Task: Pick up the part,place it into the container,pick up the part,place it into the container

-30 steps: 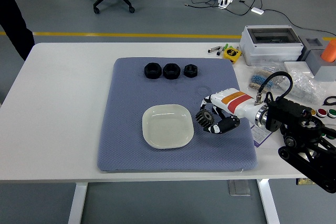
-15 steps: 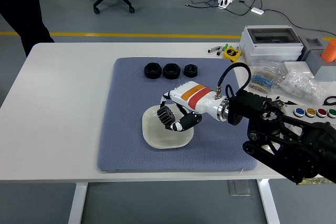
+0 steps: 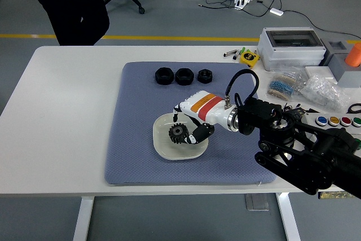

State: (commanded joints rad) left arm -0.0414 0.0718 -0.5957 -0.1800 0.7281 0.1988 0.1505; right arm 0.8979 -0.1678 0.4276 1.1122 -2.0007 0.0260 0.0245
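Robot hand (image 3: 192, 123) over dish (image 3: 162, 142), nuts (image 3: 183, 75) beyond.

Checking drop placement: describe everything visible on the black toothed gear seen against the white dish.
The black toothed gear is a small dark wheel with teeth all round its rim and a paler hub hole at its centre, matte, material unclear. It is seen against the shallow white rounded-square dish, near the dish's middle; the dish is on the blue-grey mat. The right hand hangs over the dish's right side, fingers close at the gear; whether they touch it cannot be told.
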